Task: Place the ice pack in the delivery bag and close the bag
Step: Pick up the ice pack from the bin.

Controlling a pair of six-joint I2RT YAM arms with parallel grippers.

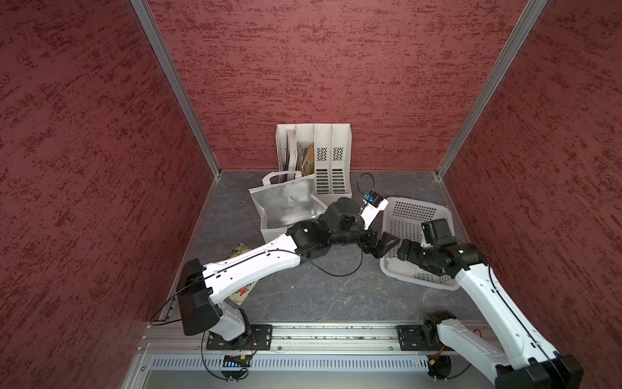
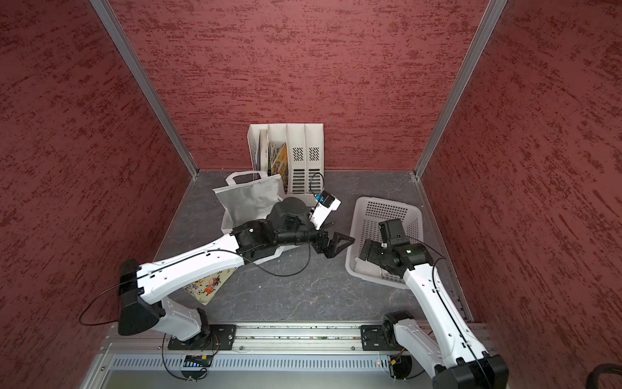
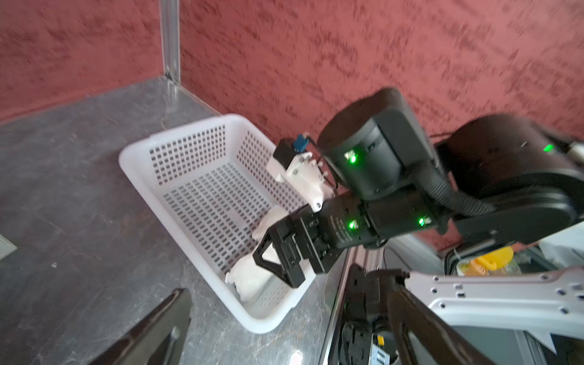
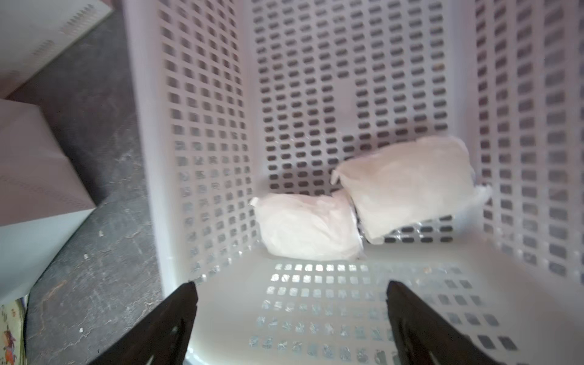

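Nothing of the task is done yet, as far as the views show. Two white ice packs lie side by side at the near end of the perforated basket, touching each other. The nearer ice pack sits against the basket's side wall, and the other ice pack leans slightly on it. The right pincer hangs over that same end of the basket with its fingers spread wide and nothing between them. It is short of both packs and touches neither. The left pincer is also spread wide and empty, just outside the basket's wall on the bag side.

The delivery bag stands well apart from the basket on the tabletop. Its mouth is open and the silver lining shows, and no pack can be seen inside it.

By my judgement the whole job remains. A pack must be reached and gripped, lifted out of the basket, carried across to the bag and let go inside it.
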